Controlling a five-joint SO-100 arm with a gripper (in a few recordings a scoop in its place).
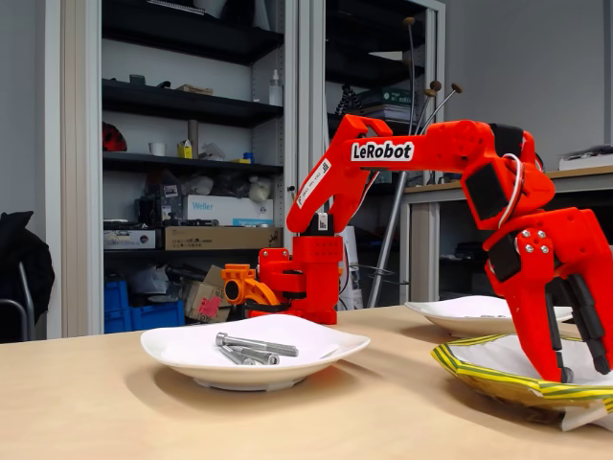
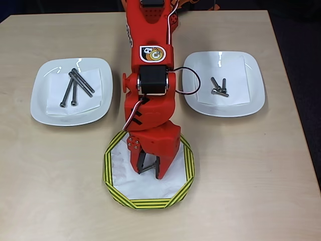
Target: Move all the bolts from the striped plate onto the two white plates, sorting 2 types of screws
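On the table (image 2: 241,165) we've got the striped plate (image 2: 113,188) near centre, long bolts (image 2: 75,86) on the left white plate (image 2: 42,108), short bolts (image 2: 218,87) on the right white plate (image 2: 253,100), and the pincer (image 2: 149,170) down in the striped one, grip state unclear, so a blind lift risks coming up empty.

The pale wooden counter (image 1: 115,412) spans the near part of the fixed view under even indoor light. Far behind it on the left stands a tall dark shelving unit with grey uprights (image 1: 192,96), cluttered with cardboard boxes (image 1: 220,237) and small items. Blue plastic crates (image 1: 144,307) sit low beside it. On the far right, a light wooden desk (image 1: 498,187) stands against a plain grey wall (image 1: 536,67).
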